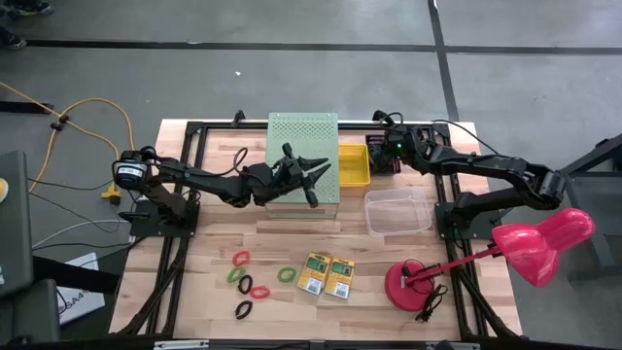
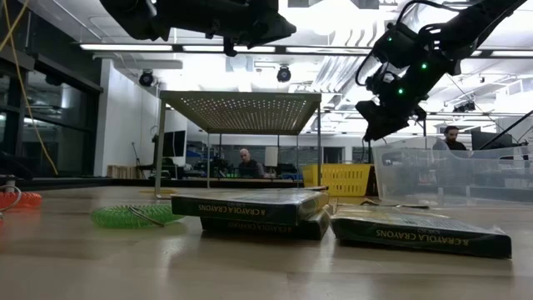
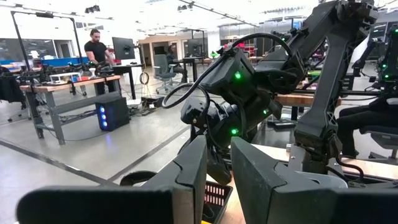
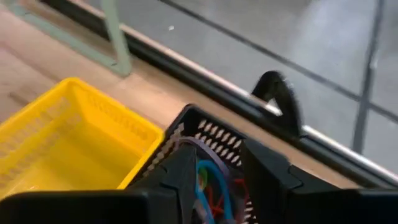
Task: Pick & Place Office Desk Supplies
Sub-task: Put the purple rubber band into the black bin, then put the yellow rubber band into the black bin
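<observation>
We see the left gripper (image 1: 313, 176) stretched level over the perforated box (image 1: 303, 136), fingers apart; the right gripper (image 1: 380, 156) tilts over the black basket (image 4: 205, 134), fingers apart. Crayon boxes (image 1: 327, 276) and elastic bands (image 1: 248, 283) lie on the worktop (image 1: 214, 243).

a robotics lab in an open workshop hall

grey concrete floor (image 1: 292, 29) with taped lines, ceiling strip lights (image 2: 125, 47), workbenches (image 3: 68, 84) carrying more robot rigs, monitors (image 3: 123, 46), and people (image 3: 96, 50) working at desks beyond the wooden table (image 1: 292, 233).
</observation>
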You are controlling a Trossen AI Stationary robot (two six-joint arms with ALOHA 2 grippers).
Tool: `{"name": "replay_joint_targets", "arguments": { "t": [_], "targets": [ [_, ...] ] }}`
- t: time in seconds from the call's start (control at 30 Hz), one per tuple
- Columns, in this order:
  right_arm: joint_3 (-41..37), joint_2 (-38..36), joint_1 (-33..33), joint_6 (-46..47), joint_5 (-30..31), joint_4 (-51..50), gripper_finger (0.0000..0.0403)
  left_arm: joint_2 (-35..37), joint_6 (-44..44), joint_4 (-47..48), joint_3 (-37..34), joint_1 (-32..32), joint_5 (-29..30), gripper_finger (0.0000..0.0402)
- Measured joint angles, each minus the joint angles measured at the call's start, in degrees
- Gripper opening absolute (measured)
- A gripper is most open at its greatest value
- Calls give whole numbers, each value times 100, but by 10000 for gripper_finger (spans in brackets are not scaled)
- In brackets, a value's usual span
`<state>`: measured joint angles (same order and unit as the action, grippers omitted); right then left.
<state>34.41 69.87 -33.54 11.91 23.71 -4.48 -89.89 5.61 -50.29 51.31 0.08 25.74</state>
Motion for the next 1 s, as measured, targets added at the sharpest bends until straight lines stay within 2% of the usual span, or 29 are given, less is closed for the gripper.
{"name": "replay_joint_targets", "arguments": {
  "t": [0.2, 0.43, 0.6, 0.8, 1.0],
  "targets": [
    [1, -2, -102, 41, -202, -172, 122, 0, 0, 1, 0, 1, 0, 71],
    [0, -78, -368, 181, -950, -515, 130, 0, 0, 6, 0, 1, 0, 71],
    [0, -197, -455, 332, -1145, -588, 131, 0, 0, 12, -2, 1, 0, 71],
    [0, -468, -450, 336, -1935, -620, 131, 0, 1, 12, -2, 0, 0, 71],
    [0, -767, -448, 353, -1935, -701, 131, 0, 2, 12, -2, 0, 0, 71]
  ]
}}
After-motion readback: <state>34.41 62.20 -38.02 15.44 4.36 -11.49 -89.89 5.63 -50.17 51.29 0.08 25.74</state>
